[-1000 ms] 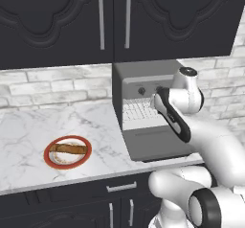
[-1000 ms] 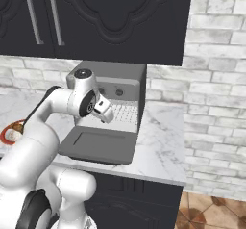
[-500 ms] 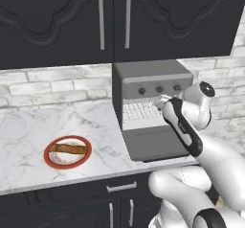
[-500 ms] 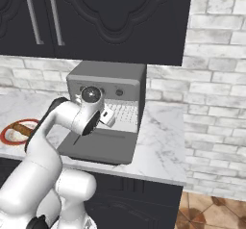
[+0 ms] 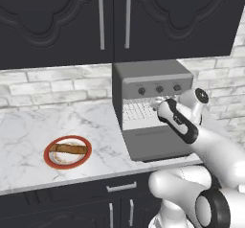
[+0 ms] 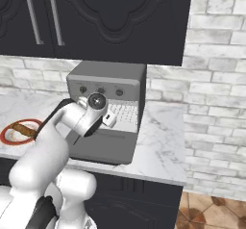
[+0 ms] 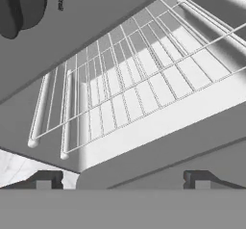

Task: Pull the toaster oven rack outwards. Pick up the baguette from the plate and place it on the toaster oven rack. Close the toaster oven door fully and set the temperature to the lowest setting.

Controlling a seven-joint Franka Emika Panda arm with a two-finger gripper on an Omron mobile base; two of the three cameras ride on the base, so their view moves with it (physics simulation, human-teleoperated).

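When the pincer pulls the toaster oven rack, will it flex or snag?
The toaster oven rack is a grid of thin wires, so it probably flexes slightly and weighs little. It sits between the oven's side walls, so an off-centre pull may skew and bind it.

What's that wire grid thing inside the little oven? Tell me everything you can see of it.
The toaster oven rack is a flat rectangular grid of thin, pale, metal-looking wires, many running front to back, with a few cross wires and a rounded outer frame. It lies level inside the toaster oven, nearly as wide as the cavity, above the toaster oven door, which hangs open. The gripper is right before its front edge, jaws wide apart, not touching it.
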